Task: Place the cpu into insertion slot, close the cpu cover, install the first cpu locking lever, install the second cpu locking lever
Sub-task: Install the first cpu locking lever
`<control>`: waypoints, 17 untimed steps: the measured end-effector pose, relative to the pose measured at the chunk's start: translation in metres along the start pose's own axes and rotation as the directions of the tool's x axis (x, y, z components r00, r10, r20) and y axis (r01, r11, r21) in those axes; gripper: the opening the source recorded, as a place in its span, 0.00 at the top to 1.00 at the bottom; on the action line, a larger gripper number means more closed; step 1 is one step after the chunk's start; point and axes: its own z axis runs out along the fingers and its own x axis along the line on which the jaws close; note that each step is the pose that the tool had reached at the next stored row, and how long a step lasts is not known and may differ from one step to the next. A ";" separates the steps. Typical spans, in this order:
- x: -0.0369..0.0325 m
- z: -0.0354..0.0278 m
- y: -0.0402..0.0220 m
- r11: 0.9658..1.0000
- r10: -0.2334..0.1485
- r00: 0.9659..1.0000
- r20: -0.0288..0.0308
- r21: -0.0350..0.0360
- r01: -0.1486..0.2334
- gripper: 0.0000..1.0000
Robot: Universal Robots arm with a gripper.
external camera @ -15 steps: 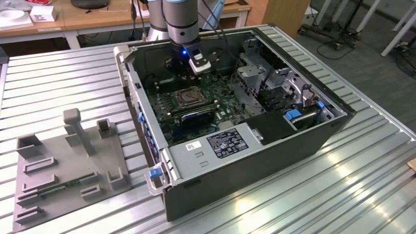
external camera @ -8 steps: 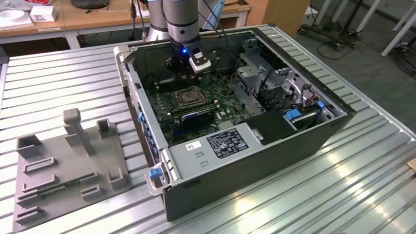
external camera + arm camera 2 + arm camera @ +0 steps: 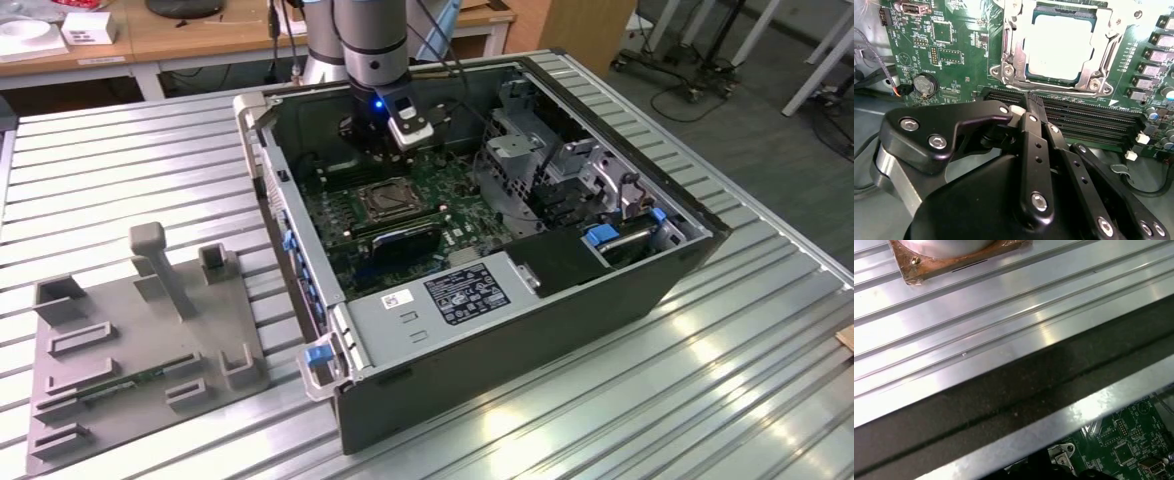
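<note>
The cpu [image 3: 1059,47], a flat silver square, lies in the insertion slot [image 3: 366,203] on the green board inside the open computer case. The cpu cover [image 3: 1010,50], a silver frame with a cut-out centre, lies flat around the chip. Whether the locking levers are latched I cannot tell. My gripper [image 3: 1033,101] hovers over the long black memory slots [image 3: 1089,120] just beside the socket, its black fingers [image 3: 1030,130] shut together with nothing between them. In the exterior view the gripper [image 3: 383,135] hangs inside the case, behind the socket.
The case wall [image 3: 1019,390] and the ribbed aluminium table [image 3: 979,315] lie close behind the arm. A drive cage [image 3: 534,160] and power supply [image 3: 461,295] crowd the case's other sides. A grey fixture plate [image 3: 134,350] sits at the exterior view's left. A coin battery [image 3: 925,84] is on the board.
</note>
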 end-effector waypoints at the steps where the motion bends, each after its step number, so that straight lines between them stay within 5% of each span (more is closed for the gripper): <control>1: 0.0000 0.0000 0.0000 1.000 -0.001 1.000 0.000 0.000 0.001 0.89; 10: -0.0001 0.0000 -0.0001 1.000 -0.014 1.000 -0.002 -0.001 0.014 0.89; 15: -0.0001 0.0001 -0.0001 0.997 -0.077 0.997 -0.014 -0.006 0.077 0.89; 17: 0.0000 0.0001 -0.0002 0.995 -0.099 0.995 -0.020 0.001 0.099 0.89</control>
